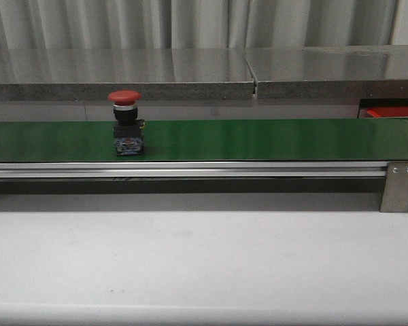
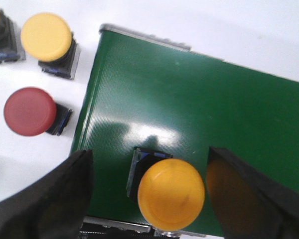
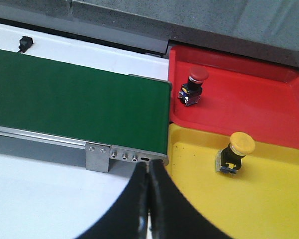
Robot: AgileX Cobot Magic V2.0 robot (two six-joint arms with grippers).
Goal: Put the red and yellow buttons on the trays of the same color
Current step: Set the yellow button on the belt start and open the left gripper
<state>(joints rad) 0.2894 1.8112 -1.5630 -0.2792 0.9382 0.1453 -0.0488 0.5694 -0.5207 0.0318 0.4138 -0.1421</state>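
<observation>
Two buttons look sorted: a red mushroom-head push button (image 3: 193, 85) stands in the red plastic tray (image 3: 249, 107), a yellow mushroom-head push button (image 3: 235, 152) in the yellow plastic tray (image 3: 249, 209). Left to do: the red button (image 1: 125, 121) on the green conveyor belt (image 1: 272, 139) left of centre, the orange-yellow button (image 2: 170, 193) at the belt's end between the left gripper's (image 2: 149, 196) spread fingers, ungrasped, and spare buttons (image 2: 46, 37) upper left. The right gripper (image 3: 149, 199) is clenched and empty.

1 button (image 1: 125, 123) upright on conveyor belt (image 1: 258, 139), left part
</observation>
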